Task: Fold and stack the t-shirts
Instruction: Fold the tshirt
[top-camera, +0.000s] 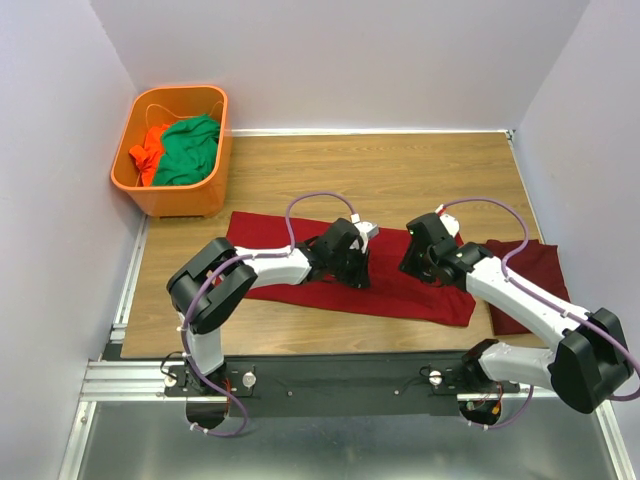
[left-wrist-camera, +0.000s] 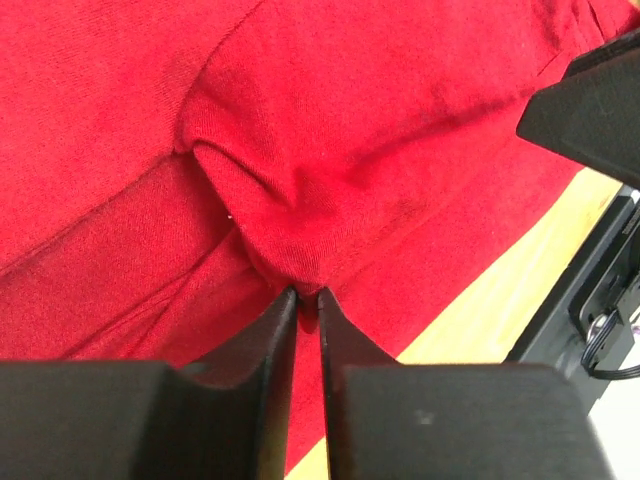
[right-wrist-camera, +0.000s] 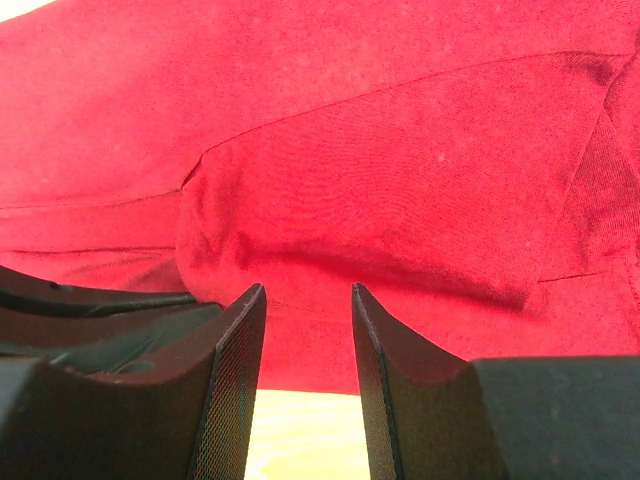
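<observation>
A dark red t-shirt (top-camera: 300, 250) lies spread lengthwise across the wooden table, and it fills the left wrist view (left-wrist-camera: 330, 130) and the right wrist view (right-wrist-camera: 380, 170). My left gripper (top-camera: 350, 268) is down on its middle, and the jaws (left-wrist-camera: 308, 293) are shut on a pinched-up ridge of the cloth. My right gripper (top-camera: 423, 264) hovers just to the right above the same shirt, its jaws (right-wrist-camera: 308, 290) open with only flat cloth and bare table showing between the fingers. A second dark red t-shirt (top-camera: 528, 282) lies folded at the right edge, partly under the right arm.
An orange basket (top-camera: 135, 188) stands at the back left holding a green garment (top-camera: 190, 150) and a bright orange garment (top-camera: 150, 148). The two gripper heads are close together; the right one's black body (left-wrist-camera: 590, 100) shows in the left wrist view.
</observation>
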